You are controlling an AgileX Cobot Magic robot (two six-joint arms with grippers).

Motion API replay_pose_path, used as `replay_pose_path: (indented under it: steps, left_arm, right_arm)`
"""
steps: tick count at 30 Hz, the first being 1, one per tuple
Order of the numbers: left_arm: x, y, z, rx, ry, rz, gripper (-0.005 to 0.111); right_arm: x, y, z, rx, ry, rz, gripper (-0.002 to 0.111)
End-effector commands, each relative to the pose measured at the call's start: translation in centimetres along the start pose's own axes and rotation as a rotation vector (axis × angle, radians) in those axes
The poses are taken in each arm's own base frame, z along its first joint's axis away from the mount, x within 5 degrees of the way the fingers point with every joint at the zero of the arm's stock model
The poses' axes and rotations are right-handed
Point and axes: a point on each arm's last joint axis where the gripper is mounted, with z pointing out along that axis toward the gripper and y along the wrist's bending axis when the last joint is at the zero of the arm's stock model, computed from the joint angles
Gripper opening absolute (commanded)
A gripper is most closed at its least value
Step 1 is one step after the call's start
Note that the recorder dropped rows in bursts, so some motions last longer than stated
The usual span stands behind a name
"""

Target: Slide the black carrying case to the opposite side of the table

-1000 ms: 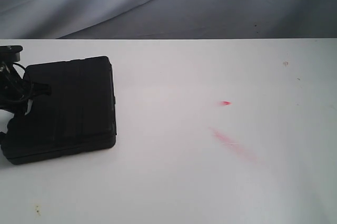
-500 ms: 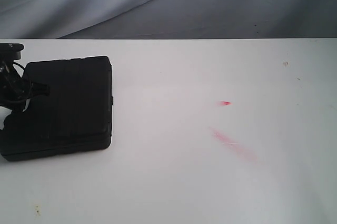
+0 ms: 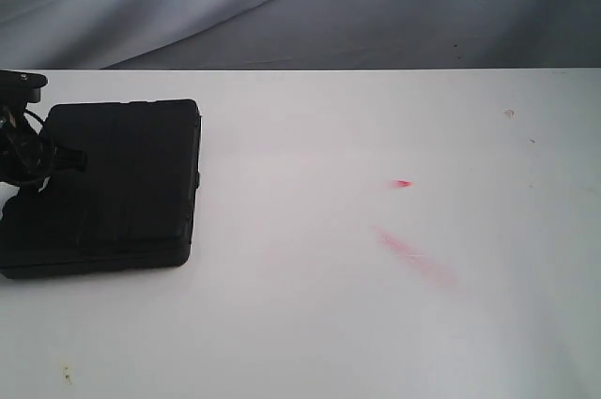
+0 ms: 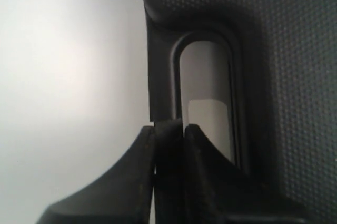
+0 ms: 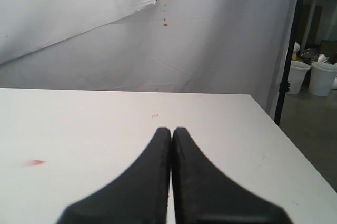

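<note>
- The black carrying case [image 3: 108,188] lies flat at the left side of the exterior view, at middle height. Its left end reaches nearly to the frame's left edge.
- It is a flat, rectangular, matt black box with rounded corners. The lid shows faint ribs running front to back, and a seam and a small catch show along the right-hand side.
- Seen close in the left wrist view, the case [image 4: 284,76] has a finely dotted, pebbled skin. A smooth moulded handle [image 4: 160,76] frames a slot with a rounded end, and the white table shows through that slot.
- The left gripper [image 4: 168,129] is closed onto the outer bar of the handle, one finger [image 4: 139,171] outside it and the other inside the slot, and the bar fills the narrow gap between them. In the exterior view this gripper [image 3: 21,141] sits at the far left edge, against the case's left end, with thin cables about it.
- The right gripper [image 5: 171,130] has its two black fingers pressed together from root to tip and has hold of nothing. It hangs above bare tabletop.
- The table [image 3: 376,324] is plain white and far wider than the case. A small red spot [image 3: 402,183] and a longer pink smear [image 3: 413,253] lie right of centre, well apart from the case.
- A creased grey cloth backdrop [image 3: 300,5] fills the top of the exterior view behind the table's far edge.
</note>
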Motion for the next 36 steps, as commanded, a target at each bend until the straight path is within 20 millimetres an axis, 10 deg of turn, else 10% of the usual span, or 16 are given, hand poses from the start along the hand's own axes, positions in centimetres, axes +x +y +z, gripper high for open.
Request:
replay_pose_path:
  steps: [1, 36]
  left_arm:
    - [-0.52, 0.31, -0.57, -0.008, -0.051, 0.056, 0.000]
    - [-0.47, 0.11, -0.52, 0.011, -0.057, 0.119, 0.000]
  right_arm:
    - [0.07, -0.03, -0.02, 0.006, -0.004, 0.003, 0.000]
    - [0.07, -0.03, -0.02, 0.006, -0.004, 0.003, 0.000]
